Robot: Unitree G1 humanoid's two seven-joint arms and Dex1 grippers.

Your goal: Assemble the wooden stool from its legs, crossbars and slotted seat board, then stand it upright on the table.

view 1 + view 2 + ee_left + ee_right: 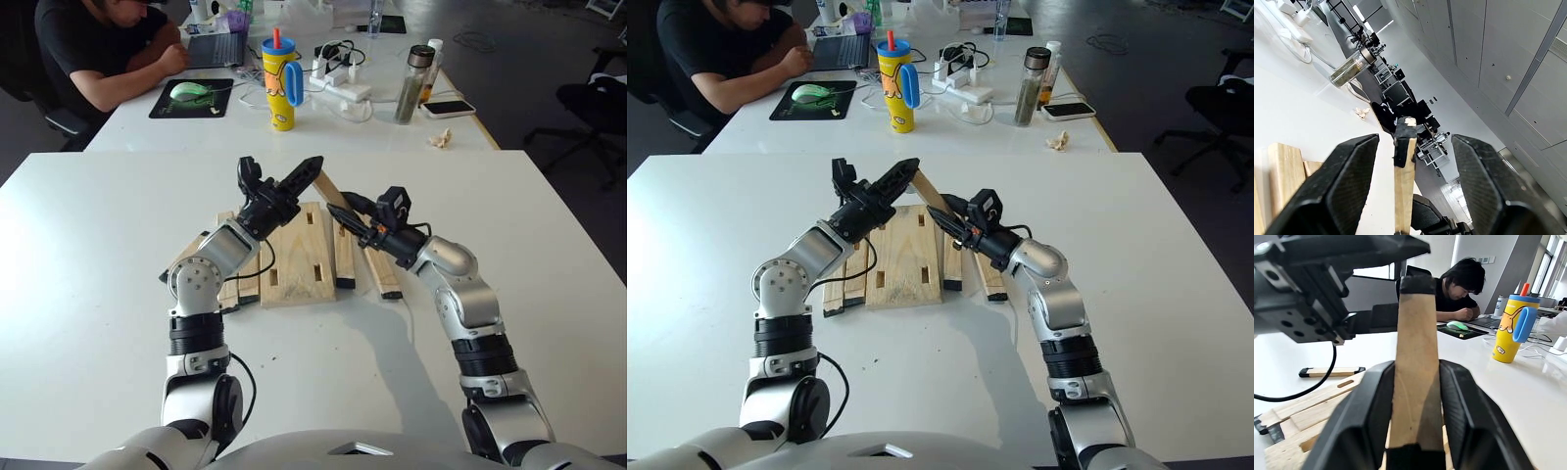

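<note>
My right gripper (347, 211) is shut on the lower part of a wooden crossbar (327, 188) and holds it tilted above the table. Its black-capped tip points up toward my left gripper (306, 174). The left gripper is open, its two fingers (1352, 181) standing either side of the crossbar's tip (1403, 166) with gaps on both sides. Under both grippers the slotted seat board (294, 257) lies flat. Legs lie along its right edge. Crossbars (238, 287) lie at its left, and one crossbar (1332, 372) lies apart on the table.
The white table (88, 245) has free room on both sides of the wood. Behind it a second table carries a yellow cup (280, 83), a bottle (414, 83), a phone (448, 108) and cables. A person works there at a laptop.
</note>
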